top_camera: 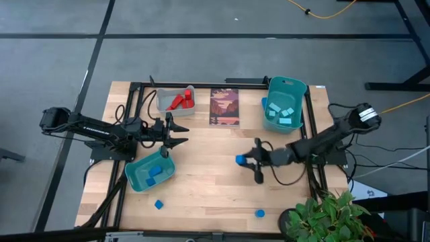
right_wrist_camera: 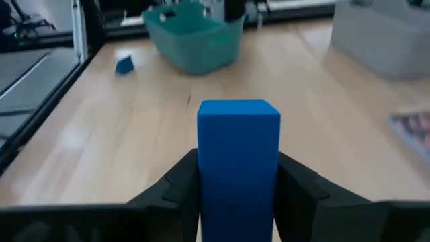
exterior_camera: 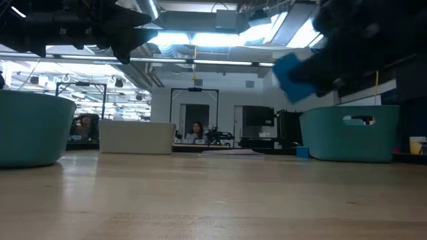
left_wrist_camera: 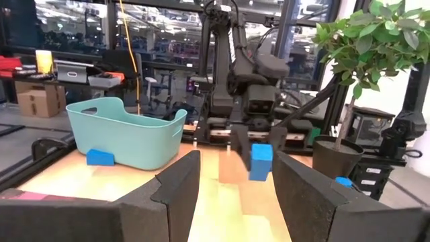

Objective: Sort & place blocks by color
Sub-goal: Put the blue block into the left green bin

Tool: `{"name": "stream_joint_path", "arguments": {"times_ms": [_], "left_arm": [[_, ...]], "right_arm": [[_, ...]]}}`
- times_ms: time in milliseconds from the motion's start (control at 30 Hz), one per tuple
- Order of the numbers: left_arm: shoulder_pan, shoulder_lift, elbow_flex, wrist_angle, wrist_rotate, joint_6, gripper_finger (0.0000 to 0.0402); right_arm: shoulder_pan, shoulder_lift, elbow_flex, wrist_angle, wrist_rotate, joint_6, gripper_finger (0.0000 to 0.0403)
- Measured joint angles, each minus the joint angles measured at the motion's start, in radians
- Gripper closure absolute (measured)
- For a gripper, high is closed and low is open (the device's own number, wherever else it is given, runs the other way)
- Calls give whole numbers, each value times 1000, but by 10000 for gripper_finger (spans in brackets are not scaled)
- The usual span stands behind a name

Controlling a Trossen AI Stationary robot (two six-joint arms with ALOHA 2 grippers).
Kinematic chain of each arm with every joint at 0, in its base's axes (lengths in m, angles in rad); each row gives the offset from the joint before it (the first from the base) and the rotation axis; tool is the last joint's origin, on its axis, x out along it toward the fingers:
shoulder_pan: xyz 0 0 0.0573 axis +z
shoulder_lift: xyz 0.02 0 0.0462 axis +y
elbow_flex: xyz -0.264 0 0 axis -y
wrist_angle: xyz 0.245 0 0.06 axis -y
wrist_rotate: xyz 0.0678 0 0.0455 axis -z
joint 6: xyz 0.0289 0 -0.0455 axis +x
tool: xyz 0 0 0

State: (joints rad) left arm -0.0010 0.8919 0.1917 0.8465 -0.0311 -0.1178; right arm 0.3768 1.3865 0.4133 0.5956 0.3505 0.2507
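A blurred dark gripper (exterior_camera: pixel 313 73) at upper right holds a blue plastic block (exterior_camera: pixel 292 75) above the pale wooden table (exterior_camera: pixel 213 200). A teal plastic bin (exterior_camera: pixel 350 133) stands right, another teal bin (exterior_camera: pixel 33 130) left, a grey rectangular bin (exterior_camera: pixel 137 138) between them.

Robotics lab — framed test table (top_camera: pixel 201 195), ceiling lights, equipment racks behind.

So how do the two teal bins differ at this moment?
The teal bin near the left hand sits toward the table's front and holds dark blue blocks; the teal bin at the back right holds light cyan blocks. The first sits askew, the second nearly square to the table edge. Both are open-topped.
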Motion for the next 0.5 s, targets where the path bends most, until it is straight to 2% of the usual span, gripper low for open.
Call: {"name": "stream_joint_path", "arguments": {"times_ms": [100,267,333,500], "left_arm": [[0,0,0,0,0,-11,223],[0,0,0,0,0,-11,223],[0,0,0,0,0,-13,223],[0,0,0,0,0,-13,223]], "right_arm": [[-71,80,14,154,-63,-96,267],[-164,224,59,431,-266,-240,267],[-192,260,59,484,-319,-247,267],[-227,296,59,545,-374,-228,267]]}}
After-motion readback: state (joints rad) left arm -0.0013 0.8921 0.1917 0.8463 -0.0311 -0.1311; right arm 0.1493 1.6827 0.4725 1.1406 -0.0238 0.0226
